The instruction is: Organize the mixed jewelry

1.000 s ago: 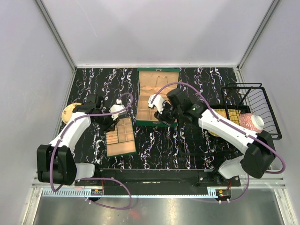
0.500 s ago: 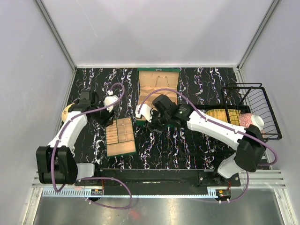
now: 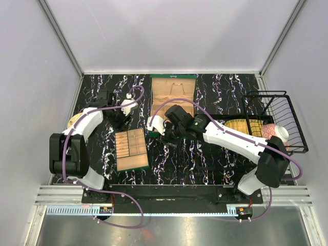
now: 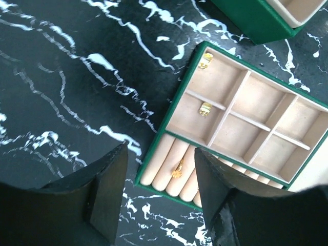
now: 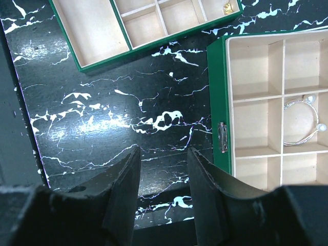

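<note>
Three small gold-toned pieces lie in the tan compartmented tray (image 4: 256,97). One gold clip-like piece (image 4: 205,60) sits in a corner compartment and a second gold piece (image 4: 205,108) in the compartment beside it. A thin gold ring (image 4: 179,169) stands tucked between the padded rolls. A whitish beaded bracelet loop (image 5: 300,102) with pearl-like beads lies flat in a middle compartment of the green box (image 5: 218,102).

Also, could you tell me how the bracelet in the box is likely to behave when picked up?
The bracelet holds an open curve with a bead at each end, so it is probably stiff, not floppy. Its band looks thin, so it is likely light and apt to slip.
</note>
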Available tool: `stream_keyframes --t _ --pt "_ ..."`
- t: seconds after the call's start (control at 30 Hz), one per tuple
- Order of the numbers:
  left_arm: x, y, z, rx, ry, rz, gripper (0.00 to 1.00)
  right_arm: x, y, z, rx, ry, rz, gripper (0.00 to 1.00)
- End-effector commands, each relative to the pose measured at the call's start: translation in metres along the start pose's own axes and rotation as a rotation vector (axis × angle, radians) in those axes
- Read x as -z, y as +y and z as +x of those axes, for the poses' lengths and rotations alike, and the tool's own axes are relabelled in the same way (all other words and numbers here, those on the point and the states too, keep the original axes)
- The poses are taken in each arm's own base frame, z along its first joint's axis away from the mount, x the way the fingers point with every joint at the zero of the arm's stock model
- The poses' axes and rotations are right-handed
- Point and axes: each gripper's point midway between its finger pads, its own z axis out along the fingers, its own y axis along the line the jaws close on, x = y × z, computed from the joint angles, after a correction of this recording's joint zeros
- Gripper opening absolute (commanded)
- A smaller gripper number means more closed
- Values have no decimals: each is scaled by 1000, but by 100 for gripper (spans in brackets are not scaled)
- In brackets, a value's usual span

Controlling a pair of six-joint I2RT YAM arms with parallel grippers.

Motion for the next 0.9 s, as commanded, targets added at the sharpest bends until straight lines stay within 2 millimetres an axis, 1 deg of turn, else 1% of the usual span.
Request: stream_keyframes --t 0.0,0.07,0.2,0.43,0.57,0.87 --pt "-10 8 -15 -114 18 -20 57 3 -3 -8 19 -21 24 48" --pt "-17 9 -12 -118 35 -11 57 2 -2 -7 17 -20 21 47" --pt "-25 11 -16 -145 50 -10 57 1 -1 -3 18 -12 22 47" --pt "-38 11 -7 -185 108 -2 56 0 -1 0 19 -13 26 47" --pt "-43 9 -8 -200 113 9 56 -1 0 4 15 -11 28 46" --pt "-53 11 -8 -210 140 16 53 0 -1 8 15 -9 40 46"
